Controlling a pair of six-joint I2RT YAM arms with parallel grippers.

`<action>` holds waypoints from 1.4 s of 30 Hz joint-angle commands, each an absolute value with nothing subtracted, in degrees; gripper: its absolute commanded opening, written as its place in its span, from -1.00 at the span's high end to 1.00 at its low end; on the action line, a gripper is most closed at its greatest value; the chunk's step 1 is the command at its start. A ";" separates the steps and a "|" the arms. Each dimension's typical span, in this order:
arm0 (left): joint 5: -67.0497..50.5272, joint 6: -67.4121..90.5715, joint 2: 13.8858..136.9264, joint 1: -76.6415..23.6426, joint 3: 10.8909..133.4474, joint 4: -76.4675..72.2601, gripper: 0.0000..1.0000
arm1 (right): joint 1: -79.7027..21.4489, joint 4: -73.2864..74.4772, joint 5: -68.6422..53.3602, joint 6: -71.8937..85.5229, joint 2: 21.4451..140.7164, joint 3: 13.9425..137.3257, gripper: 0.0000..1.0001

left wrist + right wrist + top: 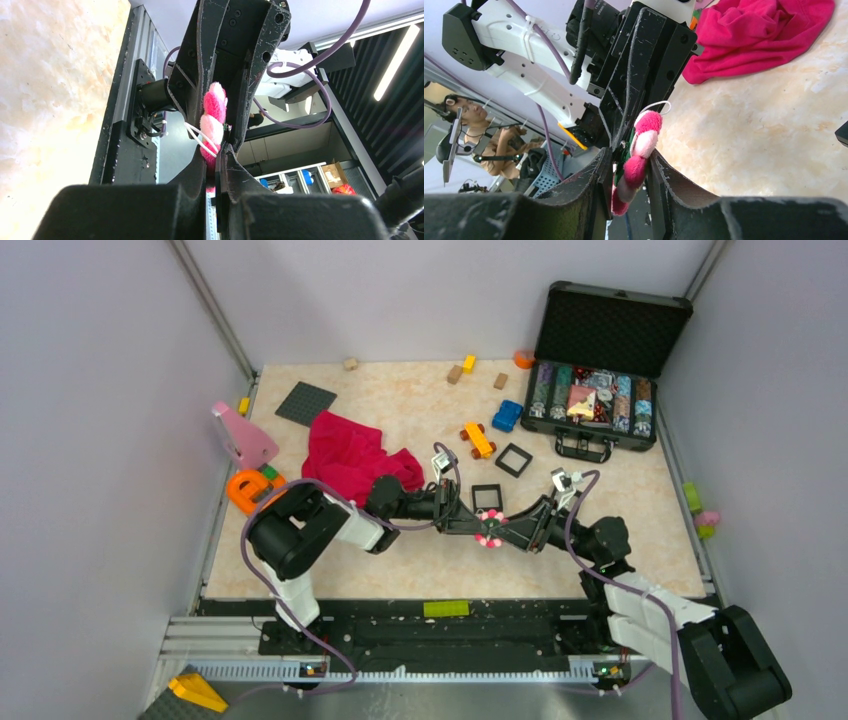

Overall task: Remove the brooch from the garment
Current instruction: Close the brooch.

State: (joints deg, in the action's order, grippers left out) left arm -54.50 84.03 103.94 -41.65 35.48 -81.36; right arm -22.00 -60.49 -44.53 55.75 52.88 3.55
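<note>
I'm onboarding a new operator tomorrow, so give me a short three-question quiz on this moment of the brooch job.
1. True or false: the brooch is lying on the pink garment.
2. Pick one. Of the left gripper and the right gripper, the brooch sits between the fingers of: A) the left alone; B) the right alone; C) both.
3. Fill in: the open black case stands at the far ____ corner of the table.

Key: 1 false, the brooch is away from the garment. 2 C. 3 right.
</note>
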 commanded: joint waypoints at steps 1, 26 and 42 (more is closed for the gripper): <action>-55.09 83.63 101.08 -42.65 36.85 -83.32 1.00 | -22.50 -62.49 -44.86 54.75 52.30 4.57 0.45; -54.44 86.35 101.61 -42.58 36.68 -87.19 0.88 | -22.53 -61.09 -43.47 56.20 51.94 4.32 1.00; -54.47 88.77 102.22 -41.39 36.02 -90.80 1.00 | -21.19 -62.52 -44.54 57.66 51.69 4.56 0.82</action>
